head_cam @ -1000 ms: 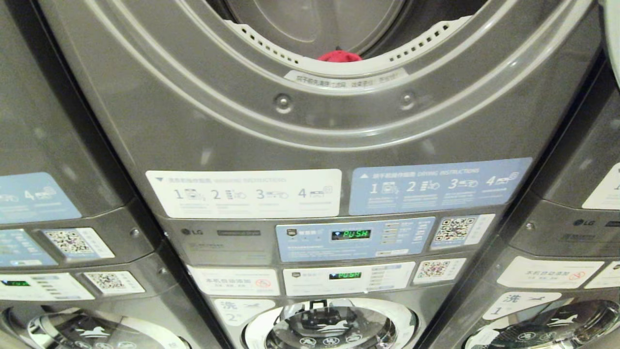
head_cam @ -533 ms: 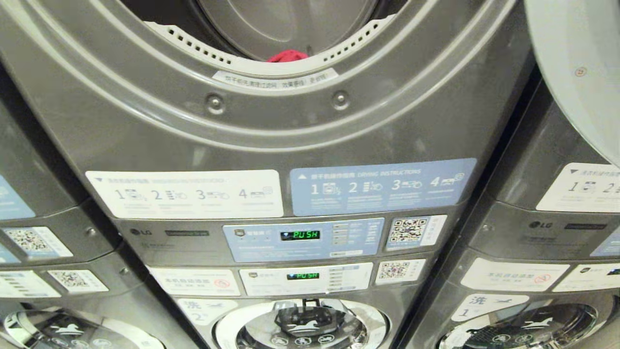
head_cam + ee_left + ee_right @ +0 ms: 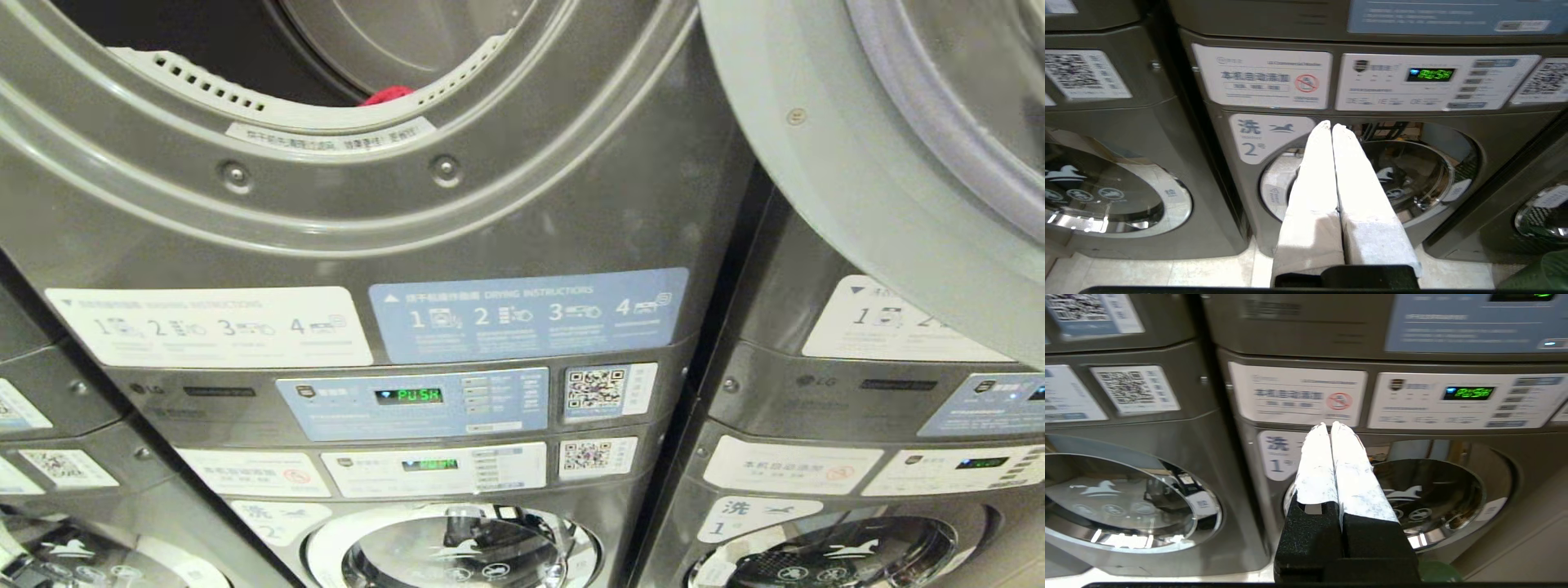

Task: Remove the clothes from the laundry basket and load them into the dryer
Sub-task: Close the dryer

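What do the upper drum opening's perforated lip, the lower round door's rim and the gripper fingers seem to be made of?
Perforated lip: matte off-white plastic, judging by its moulded rows of slots.
Door rim: bright chrome, metal or plated plastic; it mirrors the room.
Left gripper and right gripper fingers: wrapped in white, slightly textured tape or fabric over black bases; material uncertain.
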You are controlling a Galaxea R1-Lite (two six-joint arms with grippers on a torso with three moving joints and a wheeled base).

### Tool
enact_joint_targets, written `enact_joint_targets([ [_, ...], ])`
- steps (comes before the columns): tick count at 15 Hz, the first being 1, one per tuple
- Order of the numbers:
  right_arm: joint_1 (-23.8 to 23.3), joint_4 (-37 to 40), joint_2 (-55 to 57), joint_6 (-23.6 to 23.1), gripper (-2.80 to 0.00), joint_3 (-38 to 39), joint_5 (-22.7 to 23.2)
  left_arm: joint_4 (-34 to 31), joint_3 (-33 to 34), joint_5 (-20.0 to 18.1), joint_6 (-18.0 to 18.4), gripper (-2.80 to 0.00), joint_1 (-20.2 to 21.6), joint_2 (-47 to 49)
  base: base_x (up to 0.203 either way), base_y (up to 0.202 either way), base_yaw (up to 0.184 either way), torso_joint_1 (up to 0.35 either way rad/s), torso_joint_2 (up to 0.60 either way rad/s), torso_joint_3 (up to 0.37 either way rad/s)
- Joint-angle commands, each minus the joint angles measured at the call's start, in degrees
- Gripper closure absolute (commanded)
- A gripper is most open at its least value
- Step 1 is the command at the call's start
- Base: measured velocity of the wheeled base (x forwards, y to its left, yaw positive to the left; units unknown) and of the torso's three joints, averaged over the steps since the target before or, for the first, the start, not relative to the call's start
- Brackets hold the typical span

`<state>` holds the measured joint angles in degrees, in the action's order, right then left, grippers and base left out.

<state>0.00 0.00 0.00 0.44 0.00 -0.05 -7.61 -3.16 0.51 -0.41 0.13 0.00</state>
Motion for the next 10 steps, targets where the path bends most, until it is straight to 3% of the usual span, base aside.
enact_joint_targets([
  [1,0.0,0.0,0.09,0.0,0.0,0.0,0.05,-0.04,-0.01,0.02,-0.02,0.0,0.02,0.0,0.0,-0.197,0.002,0.002,0.0,-0.002],
  [10,0.0,0.0,0.09,0.08,0.0,-0.09,-0.04,-0.04,0.0,0.02,-0.11,0.0,-0.05,0.0,0.0,-0.195,0.0,0.001,0.0,0.002],
])
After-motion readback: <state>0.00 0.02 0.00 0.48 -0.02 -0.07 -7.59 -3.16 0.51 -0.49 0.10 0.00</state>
